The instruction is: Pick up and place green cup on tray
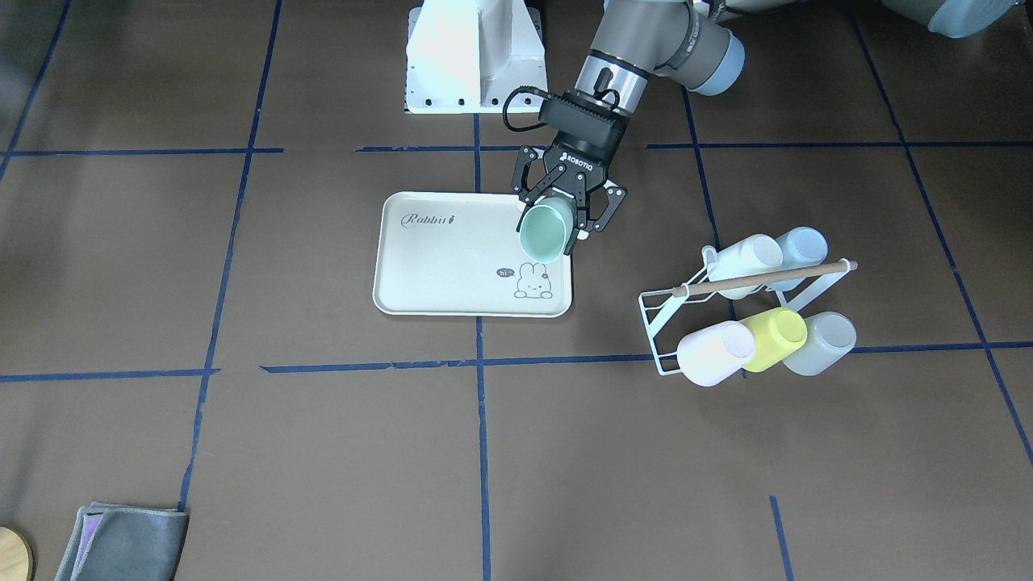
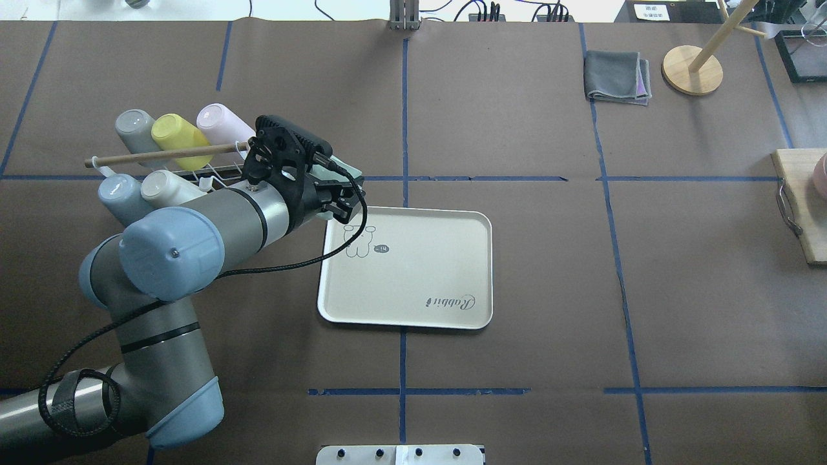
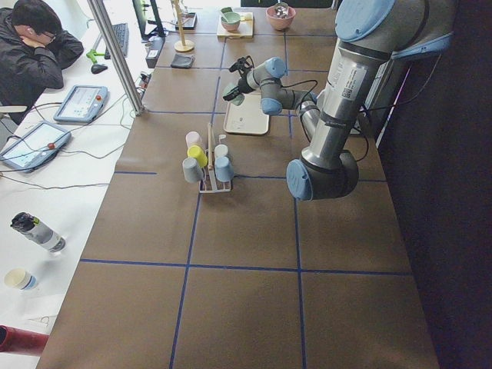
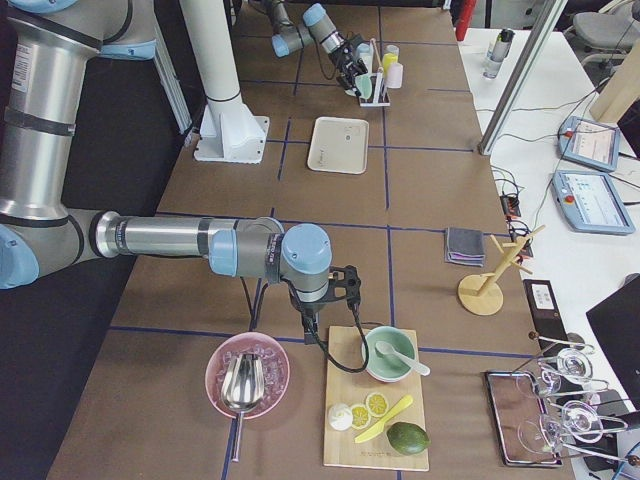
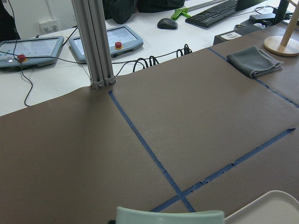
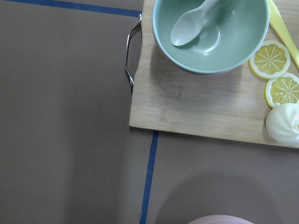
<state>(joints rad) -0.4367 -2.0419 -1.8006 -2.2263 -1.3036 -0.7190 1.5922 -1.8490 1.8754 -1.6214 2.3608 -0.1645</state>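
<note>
Tray (image 1: 452, 266): inner surface bare, approachable from 6 through 11 o'clock in the front-facing view. Obstacle over its 2 o'clock corner: left pincer (image 1: 557, 216) clamping the tilted green cup (image 1: 542, 234). Cup rack (image 1: 730, 323) holding five cups at 4 o'clock, bare bench (image 1: 613, 274) strip between. White arm pedestal (image 1: 472, 56) at 12 o'clock, near but apart. Folded grey cloth (image 1: 121, 537) at 7 o'clock, well apart.

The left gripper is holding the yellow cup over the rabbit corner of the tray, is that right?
No. The exterior front-facing view shows the left gripper holding the green cup, not the yellow one, over the rabbit corner of the tray. The yellow cup is on the rack.
</note>
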